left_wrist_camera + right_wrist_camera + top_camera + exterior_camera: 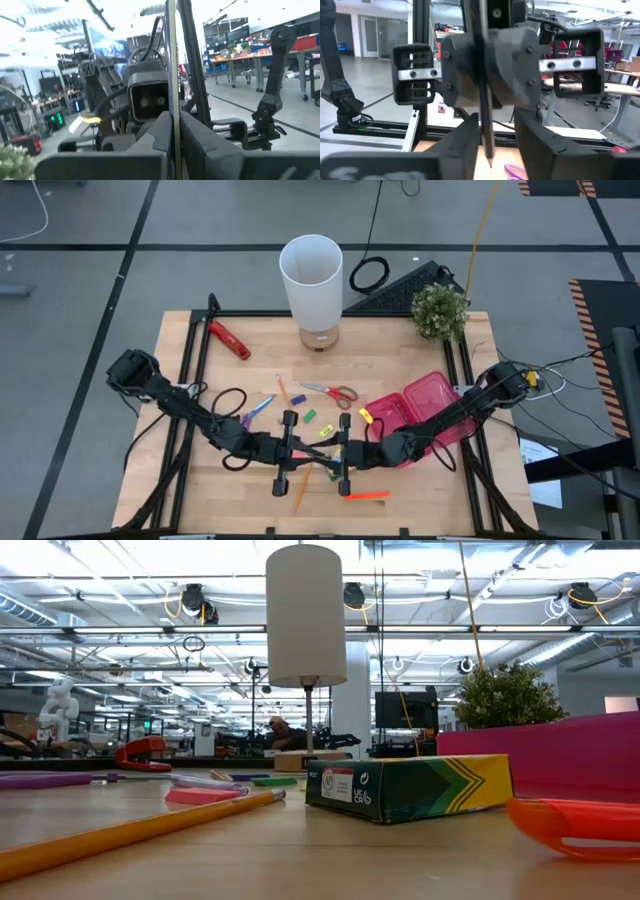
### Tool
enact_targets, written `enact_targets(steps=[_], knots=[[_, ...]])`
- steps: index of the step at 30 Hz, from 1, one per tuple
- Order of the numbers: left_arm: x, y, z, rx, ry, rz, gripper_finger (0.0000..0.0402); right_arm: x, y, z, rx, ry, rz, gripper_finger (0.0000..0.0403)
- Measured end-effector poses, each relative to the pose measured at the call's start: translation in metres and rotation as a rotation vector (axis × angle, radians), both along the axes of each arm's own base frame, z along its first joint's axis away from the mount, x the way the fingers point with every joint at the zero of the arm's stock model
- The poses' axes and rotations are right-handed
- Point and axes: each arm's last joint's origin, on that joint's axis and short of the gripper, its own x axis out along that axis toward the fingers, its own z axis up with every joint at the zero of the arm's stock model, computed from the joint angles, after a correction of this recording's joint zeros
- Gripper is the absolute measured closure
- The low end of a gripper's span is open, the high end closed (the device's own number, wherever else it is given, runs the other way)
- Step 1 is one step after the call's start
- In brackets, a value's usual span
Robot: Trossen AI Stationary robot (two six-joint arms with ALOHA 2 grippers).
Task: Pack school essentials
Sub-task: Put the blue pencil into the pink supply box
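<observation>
My two grippers meet high over the table's near middle. My left gripper (305,450) is shut on a thin dark pencil (484,100) that stands upright. My right gripper (331,452) faces it, open, with a finger on each side of the pencil's lower part (487,145); I cannot tell whether either touches. A yellow-green crayon box (410,785) lies below the grippers. Red-handled scissors (331,392), purple-handled scissors (255,410), an orange marker (365,495), an orange pencil (300,496) and small erasers (310,416) lie on the wood. My left gripper pinches the pencil's shaft (173,107) between its two fingers. The fingers (200,137) come level from the table's left and lie across the pencil. The pencil stands upright in the hold, its point (490,164) down over the tabletop.
A pink translucent case (420,415) lies open under my right arm. A white lamp (312,280) and a small plant (438,310) stand at the far edge, a red-and-black hand tool (228,340) at the far left. A black frame (200,380) borders the table.
</observation>
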Motion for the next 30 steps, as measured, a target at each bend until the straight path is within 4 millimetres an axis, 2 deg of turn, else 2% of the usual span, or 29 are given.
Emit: enact_targets(steps=[5,8,13,20,24,30], knots=[[0.001,0.000,-0.002,0.023,-0.004,0.003,0.0381,0.000,0.000,-0.001,0.004,0.013,0.001,0.0365],[0.001,0.000,-0.002,0.018,-0.002,0.013,0.0352,0.000,0.001,-0.002,-0.007,0.017,0.003,0.0390],[-0.005,-0.002,0.002,0.013,0.046,0.061,0.0284,-0.008,0.003,0.005,0.038,0.047,-0.048,0.0374],[-0.032,0.012,0.021,0.087,0.224,0.210,0.0197,-0.039,-0.005,0.026,0.090,0.233,-0.166,0.0389],[-0.051,0.025,0.028,0.104,0.350,0.222,0.0177,-0.059,-0.016,0.027,0.162,0.396,-0.197,0.0385],[-0.068,0.043,0.028,0.072,0.487,0.278,0.0175,-0.085,-0.032,0.013,0.286,0.633,-0.335,0.0377]])
